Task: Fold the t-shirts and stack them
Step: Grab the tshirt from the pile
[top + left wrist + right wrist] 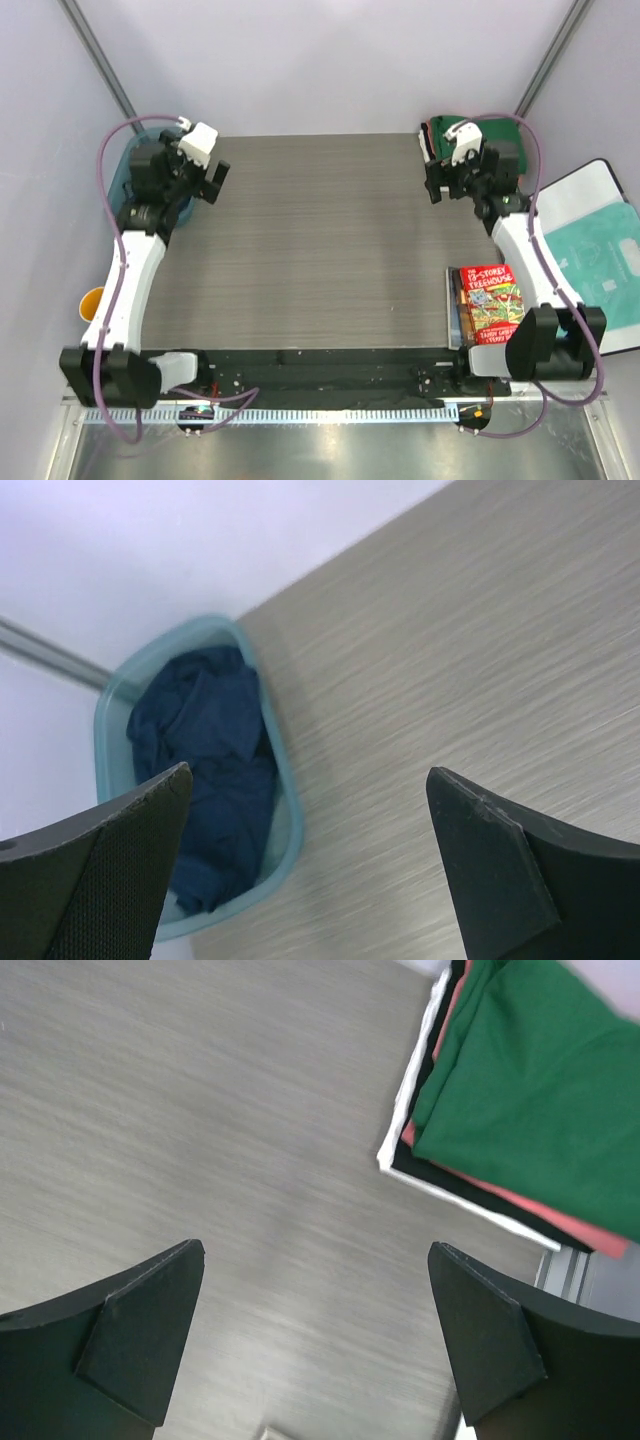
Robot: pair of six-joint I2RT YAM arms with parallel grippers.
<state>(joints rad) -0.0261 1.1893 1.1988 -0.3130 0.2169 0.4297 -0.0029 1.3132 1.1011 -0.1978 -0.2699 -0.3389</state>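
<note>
While the navy shirt (205, 770) fills a bin (284, 772), a book (492, 303) lies near-right.

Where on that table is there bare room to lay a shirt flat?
The middle of the table is bare, from the left gripper across to the right gripper and down to the near edge. Crowded: the folded stack at the far right corner, the book at the near right edge, the teal bin holding the navy shirt beside the far left corner.
</note>
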